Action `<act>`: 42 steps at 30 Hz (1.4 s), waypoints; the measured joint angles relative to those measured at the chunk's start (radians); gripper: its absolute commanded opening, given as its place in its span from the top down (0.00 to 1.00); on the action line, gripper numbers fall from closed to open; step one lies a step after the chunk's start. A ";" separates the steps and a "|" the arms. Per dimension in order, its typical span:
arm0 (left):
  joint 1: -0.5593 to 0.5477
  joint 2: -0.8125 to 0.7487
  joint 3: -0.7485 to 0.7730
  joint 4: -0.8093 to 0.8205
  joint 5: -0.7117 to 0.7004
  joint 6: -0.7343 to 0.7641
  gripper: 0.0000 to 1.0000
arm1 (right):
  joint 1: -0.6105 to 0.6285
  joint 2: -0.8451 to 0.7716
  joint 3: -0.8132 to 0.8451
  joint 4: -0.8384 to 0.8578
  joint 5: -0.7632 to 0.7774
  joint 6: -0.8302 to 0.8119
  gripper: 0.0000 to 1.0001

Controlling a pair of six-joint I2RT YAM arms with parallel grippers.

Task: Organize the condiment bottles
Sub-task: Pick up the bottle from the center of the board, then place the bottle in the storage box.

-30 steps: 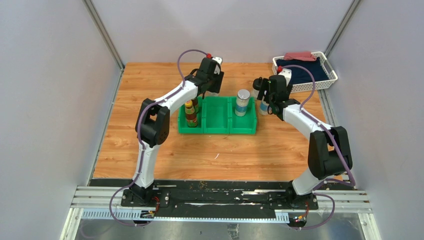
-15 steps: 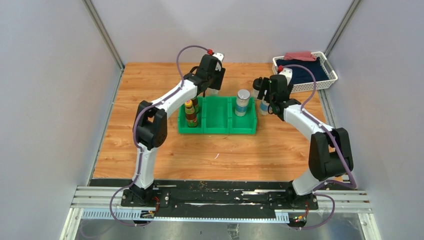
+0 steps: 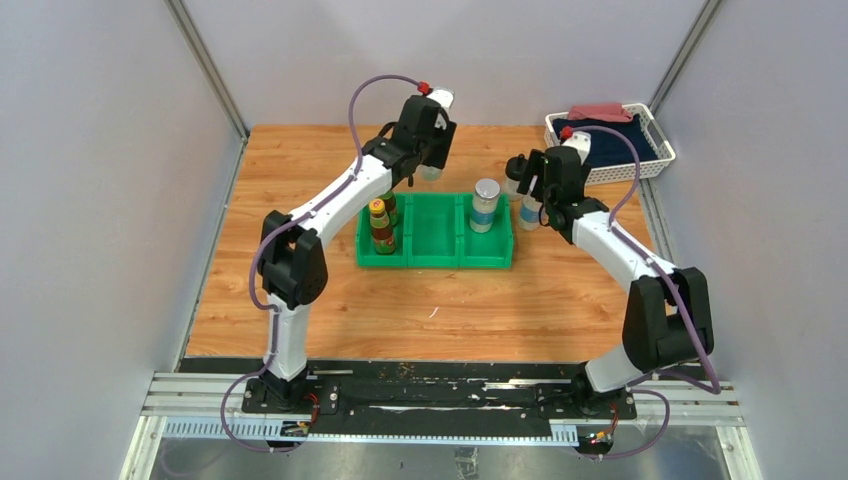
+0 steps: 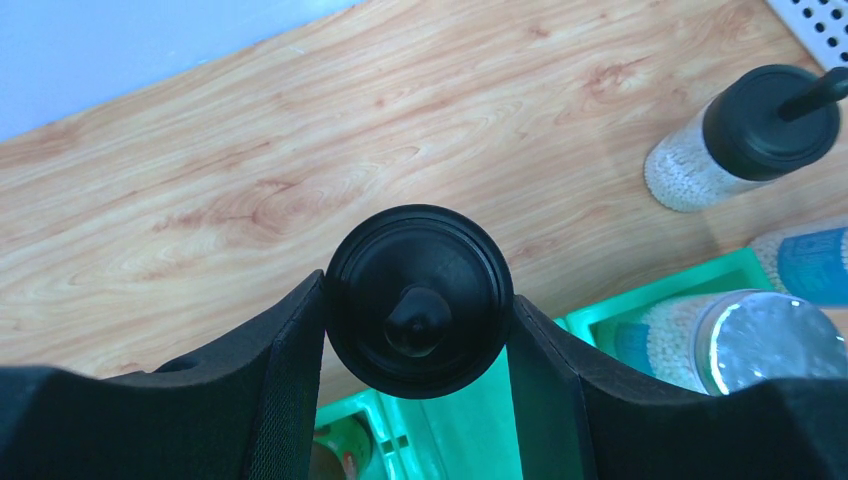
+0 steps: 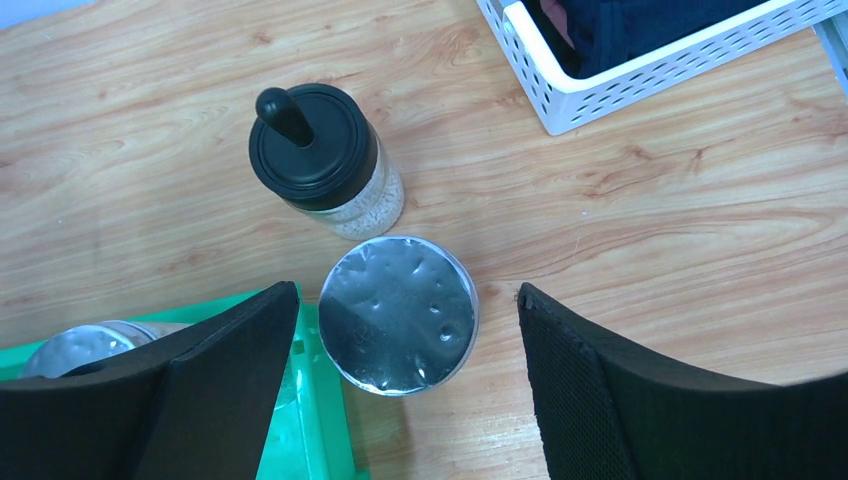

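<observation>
One yellow-capped and one green-capped brown bottle [image 3: 379,222] and a silver-lidded shaker [image 3: 486,203] stand in the green bin [image 3: 435,262]. At its 3 o'clock, the right gripper [image 5: 407,295] gapes around a second shaker [image 5: 398,330]; at 12 o'clock, the left gripper [image 4: 418,345] clamps a black-lidded bottle [image 4: 418,285].

In the green three-compartment plastic bin [image 3: 435,262] the middle stands free; one yellow-capped and one green-capped dark brown bottle block the left, a clear silver-lidded shaker [image 3: 485,205] the right. Another shaker [image 5: 398,314] and a squat black-knob-lidded bottle [image 5: 318,165] crowd its right side.

Knob-lid bottle [image 4: 418,300]: black top; shaker [image 5: 398,315]: silver lid; bin [image 3: 435,262] green; basket [image 5: 600,85] white; table [image 3: 450,310] tan wood-grain.
</observation>
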 measured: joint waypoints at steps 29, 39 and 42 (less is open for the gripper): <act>-0.104 -0.153 0.009 -0.119 -0.108 -0.002 1.00 | 0.000 -0.130 -0.013 -0.016 -0.005 0.001 0.16; -0.107 -0.200 -0.084 -0.132 -0.097 -0.074 1.00 | 0.000 -0.151 -0.026 -0.016 -0.005 0.001 0.16; -0.110 -0.220 -0.137 -0.130 -0.091 -0.092 1.00 | 0.000 -0.154 -0.028 -0.016 -0.005 0.001 0.16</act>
